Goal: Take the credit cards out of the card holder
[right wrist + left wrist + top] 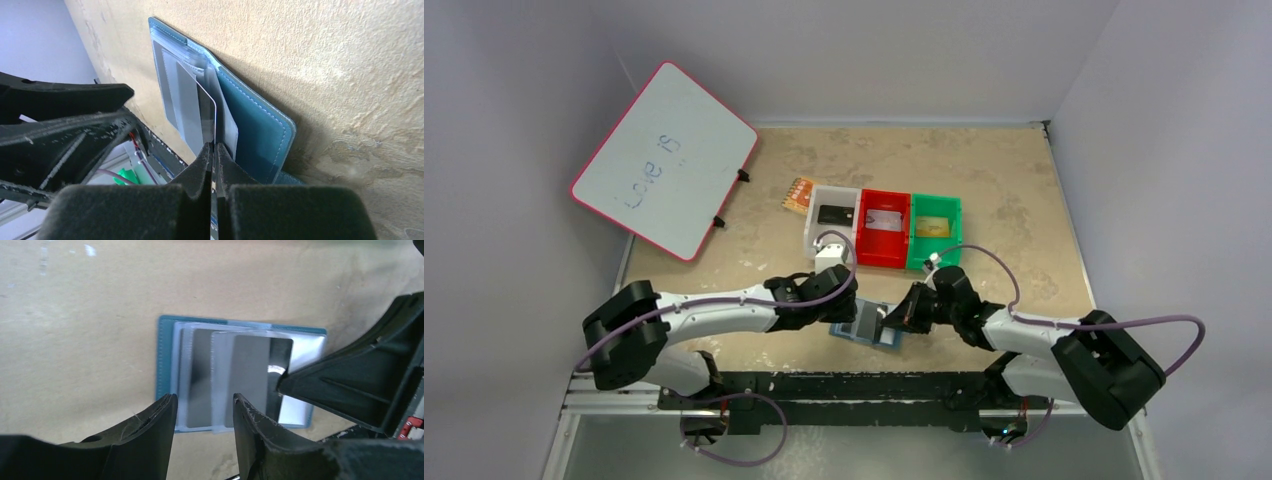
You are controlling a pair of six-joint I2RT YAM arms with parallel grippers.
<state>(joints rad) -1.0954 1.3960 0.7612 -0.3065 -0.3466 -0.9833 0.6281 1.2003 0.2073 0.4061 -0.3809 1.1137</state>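
Note:
The blue card holder (864, 327) lies open on the table between both grippers; it also shows in the left wrist view (165, 360) and the right wrist view (255, 125). My right gripper (892, 318) (214, 147) is shut on the edge of a silver-grey credit card (252, 375) (205, 117) that sticks partly out of a pocket. A second grey card (200, 375) sits in the pocket beside it. My left gripper (849, 305) (202, 400) is open and empty, its fingers over the holder's near edge.
White bin (821, 232) holds a black card (835, 214), red bin (881, 252) a silver card (882, 222), green bin (932, 255) a gold card (931, 227). An orange patterned square (798, 194) lies left of them. A whiteboard (664, 160) leans at the back left.

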